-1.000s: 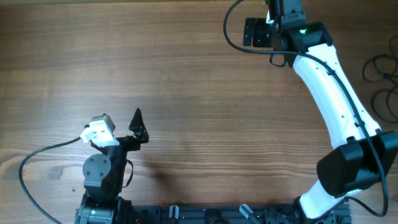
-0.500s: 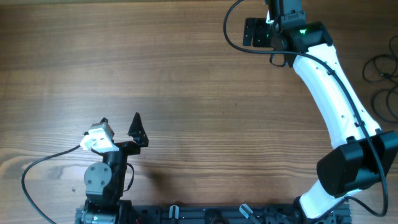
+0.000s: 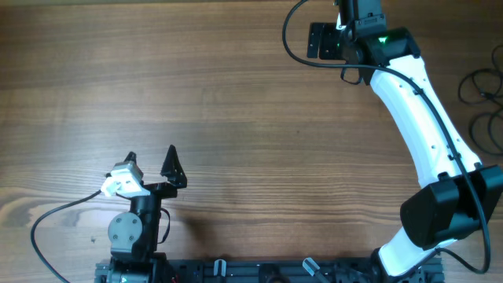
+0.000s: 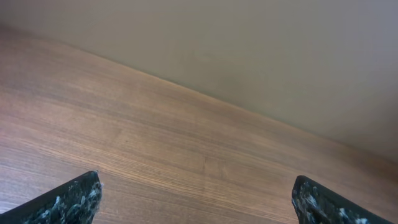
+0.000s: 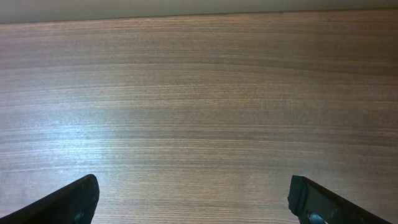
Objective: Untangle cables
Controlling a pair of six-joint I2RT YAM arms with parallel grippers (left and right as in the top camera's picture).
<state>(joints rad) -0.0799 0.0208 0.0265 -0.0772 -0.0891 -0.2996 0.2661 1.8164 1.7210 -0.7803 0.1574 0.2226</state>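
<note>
Both arms are away from the work. The left gripper (image 4: 196, 183) is held well above the near-left of the table (image 3: 236, 102), jaws spread as wide as they go. From its own wrist camera we see the two dark, speckled fingers (image 4: 65, 200) poking in at the bottom corners. Only wood grain lies between them, so it has hold of nothing. Past them the tabletop runs to its far edge and meets a plain wall (image 4: 280, 50).

The right arm (image 3: 420, 110) reaches from the near-right corner up to the far side of the table, and its white forearm slants across the overhead view. The tips of the right gripper (image 5: 193, 186) show near the top of that view. The wrist camera shows them well apart, one at each lower corner, with bare wood between them and a bright patch of glare on the left. This one is wide open and empty-handed too.

The cables (image 3: 481, 85) lie at the far right edge of the overhead view, to the right of that white forearm. They are thin black loops on the wood, one group above another, and partly cut off by the frame. They are well apart from both grippers and touch neither. We cannot tell how the loops cross, and any plug ends are too small to make out.
</note>
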